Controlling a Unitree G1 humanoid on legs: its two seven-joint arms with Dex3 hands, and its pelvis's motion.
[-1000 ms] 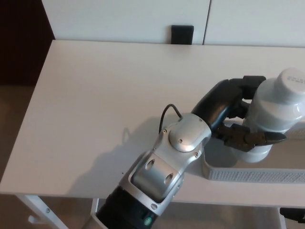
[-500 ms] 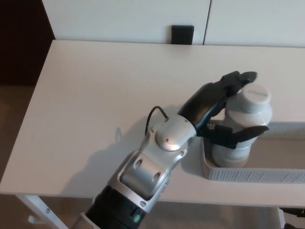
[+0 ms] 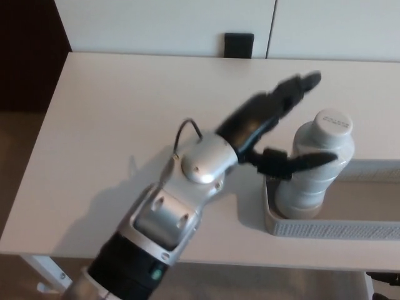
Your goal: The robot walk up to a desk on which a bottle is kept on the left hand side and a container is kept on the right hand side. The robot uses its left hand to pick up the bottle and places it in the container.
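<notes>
A white bottle (image 3: 314, 165) with a white cap stands upright inside the left end of a grey container (image 3: 325, 226) at the table's right front. My left hand (image 3: 275, 125) is open just left of the bottle, fingers spread. One finger reaches past the cap toward the back and the thumb crosses in front of the bottle's body. It holds nothing. My silver and black left forearm (image 3: 181, 200) slants up from the bottom of the picture. Part of my right hand shows at the bottom right edge.
The white desk (image 3: 125, 112) stretches left and back. A small black box (image 3: 239, 45) sits against the white wall behind the desk. A dark panel (image 3: 28, 56) lies at far left, and brown floor shows beside the desk.
My left hand has let go of the bottle and drawn back to the left and up, fingers opening. The bottle has come down and stands in the container.
</notes>
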